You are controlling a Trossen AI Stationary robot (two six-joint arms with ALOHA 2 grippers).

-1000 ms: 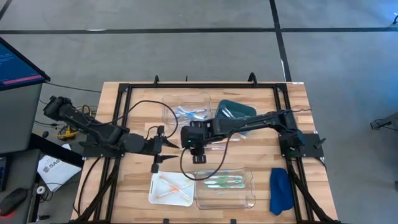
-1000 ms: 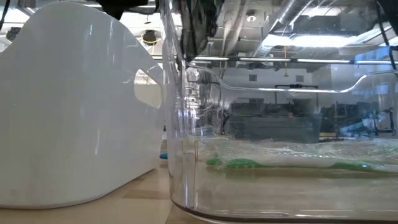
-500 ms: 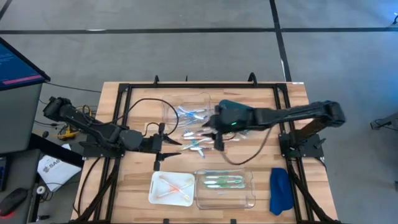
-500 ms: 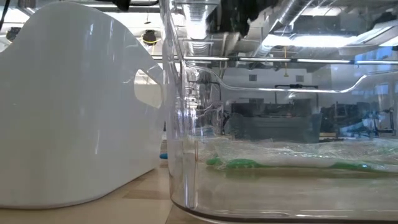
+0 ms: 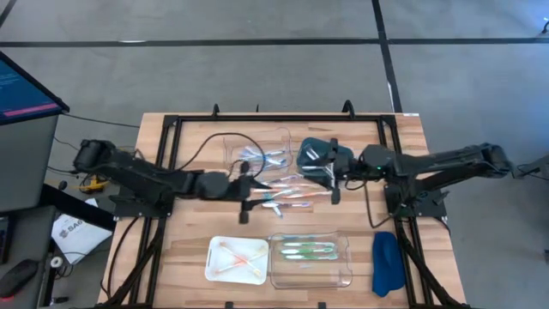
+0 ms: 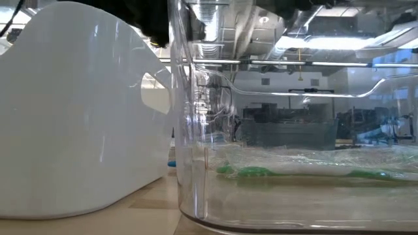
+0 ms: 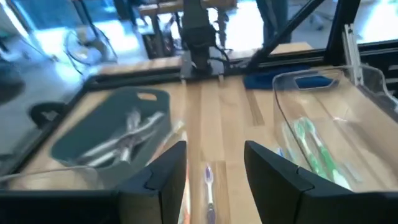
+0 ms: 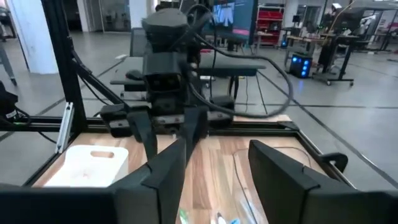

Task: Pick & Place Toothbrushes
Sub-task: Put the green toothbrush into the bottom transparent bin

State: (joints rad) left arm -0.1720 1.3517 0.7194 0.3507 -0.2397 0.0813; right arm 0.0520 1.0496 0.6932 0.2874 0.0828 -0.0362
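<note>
The toothbrushes (image 5: pixel 279 196) are thin little plastic sticks in light blue, white and pink, lying loose in a scatter on the wooden counter (image 5: pixel 189 257) right in the middle. More pale ones sit in a clear tray (image 5: pixel 257 142) at the back, some grey ones lie in the dark teal tray (image 5: pixel 319 148) beside it, green ones rest in the clear bin (image 5: pixel 343 266) at the front, and orange-pink ones lie on the white tray (image 5: pixel 214 266).

The left tool (image 5: pixel 249 196) hangs just at the left edge of the loose scatter, its fingers spread apart and empty; from its wrist camera a purple-headed toothbrush (image 7: pixel 208 186) lies on the wood right between the two fingers (image 7: pixel 168 177), with the teal tray off to one side and the green brushes in the bin to the other.

The right tool (image 5: pixel 333 182) sits at the opposite end of the scatter, beside the teal tray, and faces the left arm. Its fingers (image 8: pixel 163 177) are also parted with nothing between them, and a few brush tips just show below it.

A blue cloth (image 5: pixel 386 262) lies at the counter's front right corner, well away from both tools.
</note>
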